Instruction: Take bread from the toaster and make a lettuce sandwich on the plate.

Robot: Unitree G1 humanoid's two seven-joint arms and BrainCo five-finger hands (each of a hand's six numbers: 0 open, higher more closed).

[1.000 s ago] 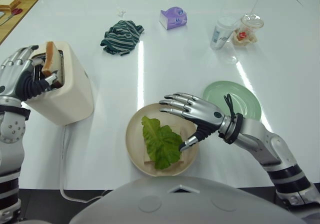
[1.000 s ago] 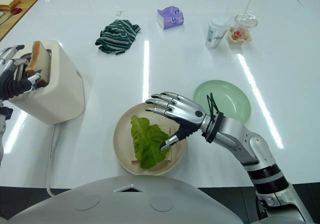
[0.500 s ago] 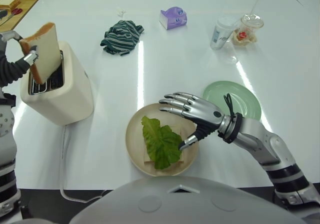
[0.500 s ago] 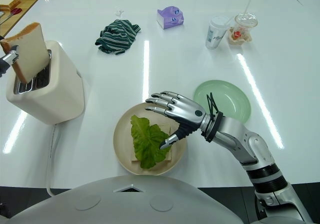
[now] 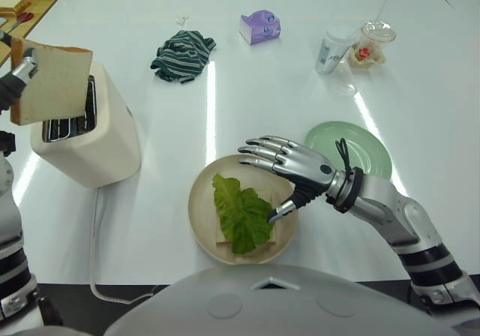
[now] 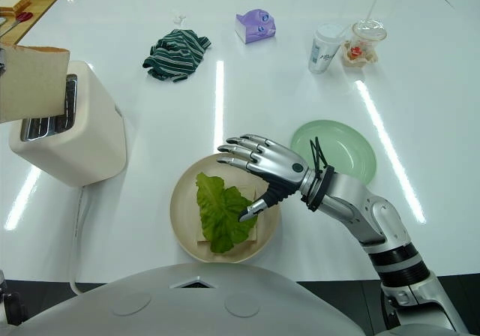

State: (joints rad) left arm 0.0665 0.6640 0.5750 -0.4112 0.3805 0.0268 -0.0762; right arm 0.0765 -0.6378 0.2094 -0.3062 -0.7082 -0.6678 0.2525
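The left hand (image 5: 19, 72), at the table's (image 5: 225, 118) 9 o'clock edge, pinches the slice of bread (image 5: 52, 81) by its left edge. It holds the slice upright over the toaster (image 5: 97, 145). The slice's lower edge hangs clear above the slots.

At the table's 6 o'clock edge sits the beige plate (image 5: 201, 214), carrying a second slice (image 5: 264, 199) with the lettuce leaf (image 5: 241, 214) laid over it. The right hand (image 5: 296, 167) hovers palm down over the plate's 3 o'clock rim. Its fingers are spread and point toward 10 o'clock, and it holds nothing. Its thumb is bent downward, the tip close to the leaf's right edge. The forearm runs away toward 4 o'clock.

A green plate (image 5: 369, 147) lies just beside the wrist, at 2 o'clock from the beige plate. A striped cloth (image 5: 182, 53) lies toward the table's 11 o'clock.
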